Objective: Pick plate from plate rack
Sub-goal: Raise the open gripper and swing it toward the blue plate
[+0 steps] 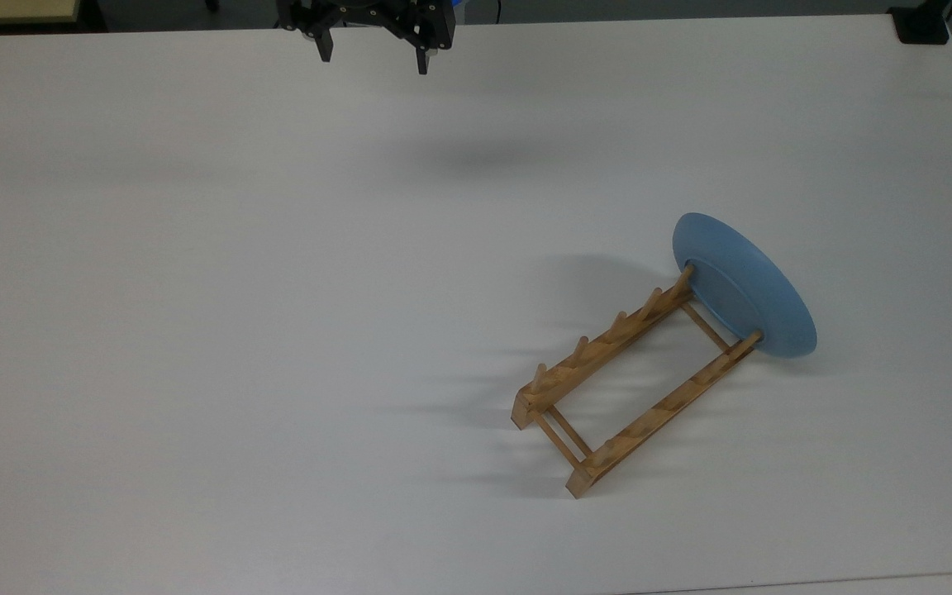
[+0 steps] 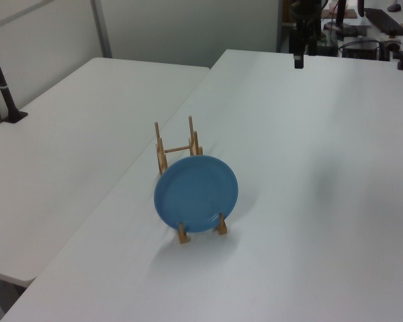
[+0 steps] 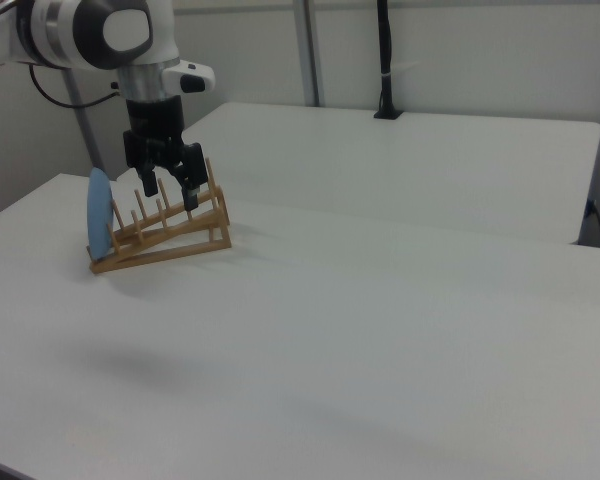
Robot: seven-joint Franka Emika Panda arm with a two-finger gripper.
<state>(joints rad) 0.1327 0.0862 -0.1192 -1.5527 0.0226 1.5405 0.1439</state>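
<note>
1. the gripper (image 1: 373,64) is hanging above the far edge of the white table (image 1: 236,330) in the top view, near the picture's upper edge, with its two black fingers (image 1: 326,48) spread wide apart and nothing between them.
2. in the right view the gripper (image 3: 171,193) is pointing downward under the arm's white wrist (image 3: 100,30), fingers parted, and is showing in front of the rack without any visible contact.
3. in the left view the gripper (image 2: 298,62) is sitting high at the table's far end, well apart from the plate.
4. a soft shadow (image 1: 476,153) is lying on the table below the gripper in the top view.
5. the plate rack (image 1: 629,380) is standing on the table toward the top view's right, running diagonally, with upright pegs along both rails.
6. the plate (image 1: 744,285) is standing on edge at the rack's upper-right end in the top view, leaning slightly and resting against the last pegs.
7. in the left view the plate (image 2: 196,194) is facing the camera, seated in the near end of the plate rack (image 2: 178,144).
8. in the right view the plate (image 3: 99,227) is showing edge-on at the left end of the plate rack (image 3: 165,235).
</note>
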